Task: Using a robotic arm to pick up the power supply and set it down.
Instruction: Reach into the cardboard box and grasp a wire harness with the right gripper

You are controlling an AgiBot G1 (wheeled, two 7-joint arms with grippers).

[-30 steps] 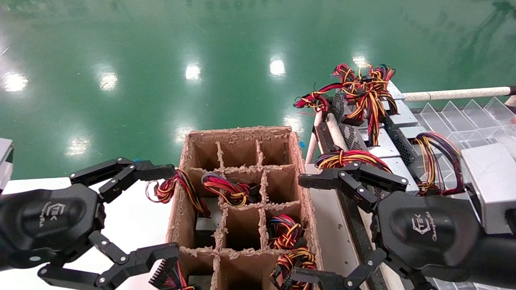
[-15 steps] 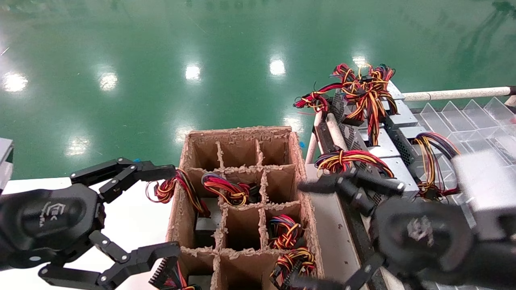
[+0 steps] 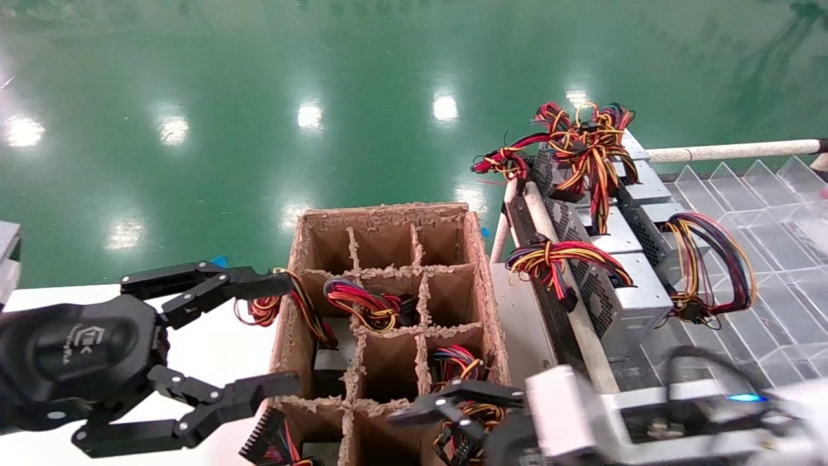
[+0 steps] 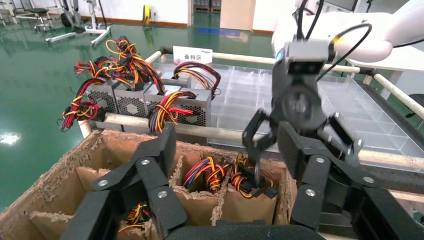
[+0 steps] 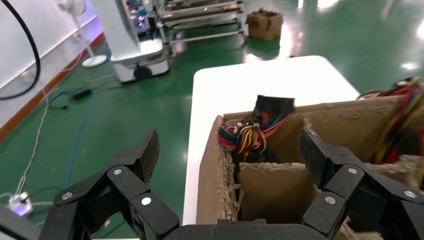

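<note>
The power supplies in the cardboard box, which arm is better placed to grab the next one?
Probably the right. Its open pincer hangs over the cardboard box's near right cells, above a wired power supply. The left pincer, also open, sits outside the box's left wall.

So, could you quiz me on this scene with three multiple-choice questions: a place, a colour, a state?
1. The row of power supplies sits: A on a chair; B right of the cardboard box; C on a white table.
2. The floor is: A grey; B blue; C green.
3. The right gripper is: A open, empty; B shut on wires; C shut on a supply.
Answers: B, they line up beside its right wall; C, glossy green throughout; A, fingers spread wide over the box. The left gripper waits open left of it.
</note>
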